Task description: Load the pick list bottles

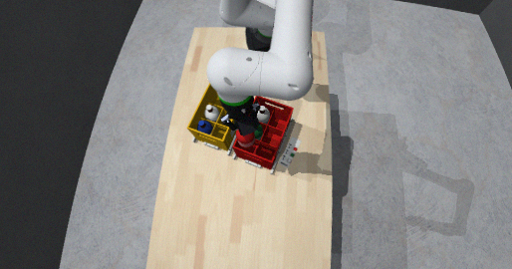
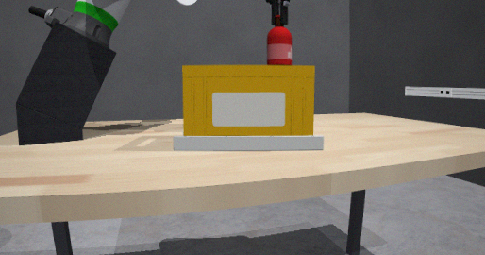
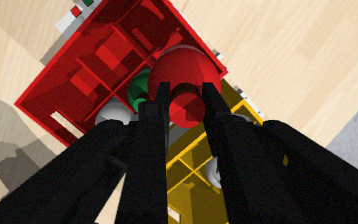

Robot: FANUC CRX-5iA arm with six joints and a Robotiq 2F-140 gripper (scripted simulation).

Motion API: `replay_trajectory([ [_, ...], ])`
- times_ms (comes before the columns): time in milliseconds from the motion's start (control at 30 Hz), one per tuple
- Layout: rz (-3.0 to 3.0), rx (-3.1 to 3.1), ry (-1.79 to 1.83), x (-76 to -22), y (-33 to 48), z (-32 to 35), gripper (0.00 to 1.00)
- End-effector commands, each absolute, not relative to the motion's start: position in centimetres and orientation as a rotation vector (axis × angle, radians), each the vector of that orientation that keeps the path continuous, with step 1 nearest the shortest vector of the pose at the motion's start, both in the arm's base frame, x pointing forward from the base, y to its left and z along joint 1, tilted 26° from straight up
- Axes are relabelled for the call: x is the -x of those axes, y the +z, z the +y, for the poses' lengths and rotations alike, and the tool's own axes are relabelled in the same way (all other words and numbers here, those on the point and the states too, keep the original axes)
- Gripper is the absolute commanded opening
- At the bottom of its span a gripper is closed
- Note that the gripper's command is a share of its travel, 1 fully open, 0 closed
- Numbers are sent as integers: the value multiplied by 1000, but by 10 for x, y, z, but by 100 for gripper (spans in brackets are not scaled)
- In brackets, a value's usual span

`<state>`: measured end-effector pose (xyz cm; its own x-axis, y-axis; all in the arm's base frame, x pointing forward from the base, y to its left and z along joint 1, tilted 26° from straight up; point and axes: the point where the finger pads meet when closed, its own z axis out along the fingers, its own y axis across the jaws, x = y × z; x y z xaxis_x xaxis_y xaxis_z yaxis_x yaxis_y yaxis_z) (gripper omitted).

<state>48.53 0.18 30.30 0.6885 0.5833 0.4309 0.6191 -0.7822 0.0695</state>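
1. The gripper [image 3: 184, 97] has its two black fingers closed on the cap of a red bottle [image 3: 182, 70].
2. The bottle hangs over the red crate [image 3: 55, 80], near the edge that adjoins the yellow crate [image 3: 192, 165].
3. A green cap [image 3: 139, 90] and a white cap [image 3: 112, 112] show in the red crate.
4. A white shape [image 3: 214, 172], probably a bottle, sits in the yellow crate.

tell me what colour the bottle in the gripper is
Red, with a paler pink label band; the bottle shows best in the exterior view.
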Motion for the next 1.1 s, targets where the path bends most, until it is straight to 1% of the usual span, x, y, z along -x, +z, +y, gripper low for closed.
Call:
replay_trajectory([
  [0, -1003, 2812, -677, -485, 304, 1, 10],
  [1067, -1003, 2812, -677, -494, 283, 6, 10],
])
